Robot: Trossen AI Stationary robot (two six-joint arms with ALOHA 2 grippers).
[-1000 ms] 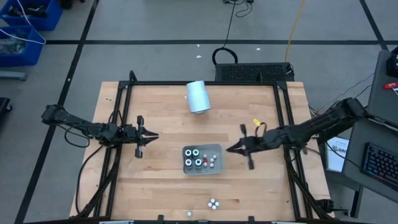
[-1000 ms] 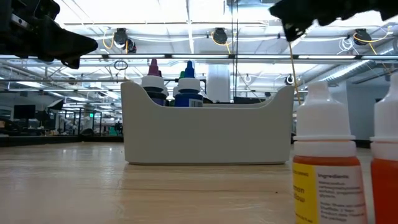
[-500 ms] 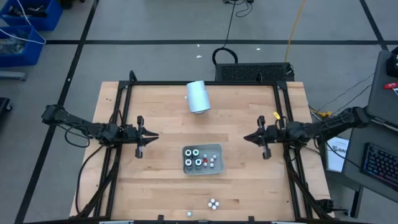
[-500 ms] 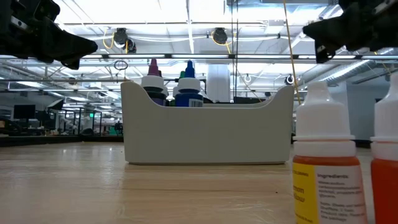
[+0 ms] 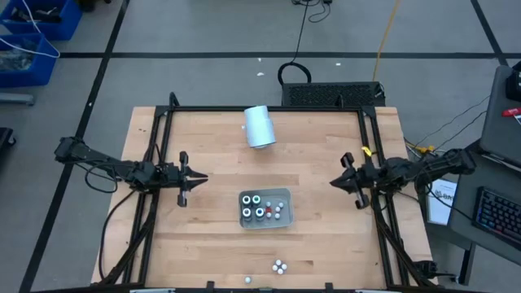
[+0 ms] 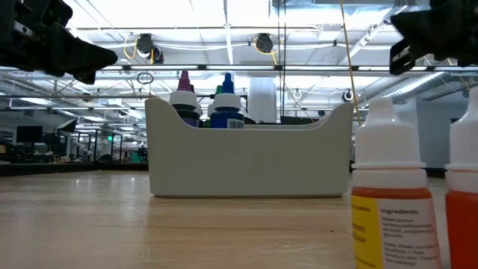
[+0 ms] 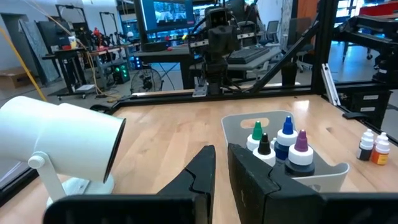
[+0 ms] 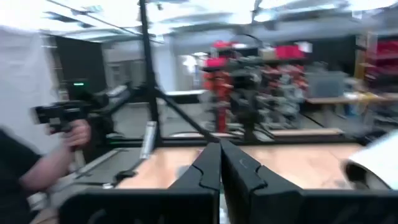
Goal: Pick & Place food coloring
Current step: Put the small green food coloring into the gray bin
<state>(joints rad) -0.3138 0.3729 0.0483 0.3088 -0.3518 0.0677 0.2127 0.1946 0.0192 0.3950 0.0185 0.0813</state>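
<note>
Both arms hang clear of the work, a posture that reads as waiting between picks. The left gripper [image 5: 198, 178] hovers above the pale wooden table [image 5: 212, 138] with its fingers nearly together, a thin slit between them and nothing in it; the right gripper [image 5: 335, 182] hangs over the table's opposite side, fingers pressed shut on nothing. The grey rectangular plastic tray [image 5: 282, 194] lies between the two sets of fingertips, slightly nearer the table's front edge, and holds several food coloring bottles [image 5: 259, 207] standing upright, presumably gathered there so that they stay sorted. More small white-capped food coloring bottles [image 5: 279, 265] stand loose on the wood, well apart from both grippers, which suggests that placing is unfinished. A big whitish cylinder [image 5: 260, 126] sits tilted on a small stand near the far edge. The high view gives this layout but only cap tops; the left wrist view, looking past its own fingers [image 7: 202, 171], adds the cap colours in the tray (green, black, blue, purple) and two loose bottles beyond it. The low view shows a loose yellow-labelled bottle [image 6: 388, 196] close up, with the tray's wall hiding most of its contents. The right wrist view shows a person's hand [image 8: 73, 134] holding a dark device beyond the table.
</note>
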